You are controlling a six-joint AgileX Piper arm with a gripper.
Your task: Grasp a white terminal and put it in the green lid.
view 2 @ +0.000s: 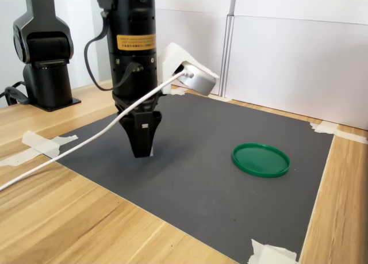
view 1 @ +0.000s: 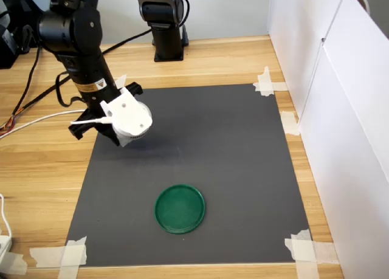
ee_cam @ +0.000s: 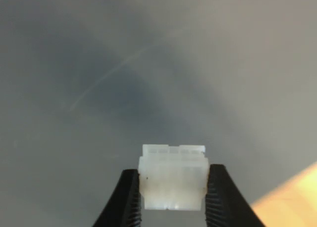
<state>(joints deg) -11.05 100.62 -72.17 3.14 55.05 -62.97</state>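
White terminal (ee_cam: 172, 180) sits clamped between the two black ridged fingers (ee_cam: 125, 202) of the hand (ee_cam: 172, 200), shown close in the wrist view. In the second exterior view the hand (view 2: 142, 148) points down at the dark mat (view 2: 201, 172) on the desk (view 2: 69, 218), well apart from the green lid (view 2: 260, 159).

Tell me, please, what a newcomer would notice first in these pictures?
Probably the green lid, lying empty on the dark mat near its front edge in the first exterior view. Next, the black arm reaching down at the second exterior view's left. In the wrist view, its end effector grips the white terminal between both fingers.
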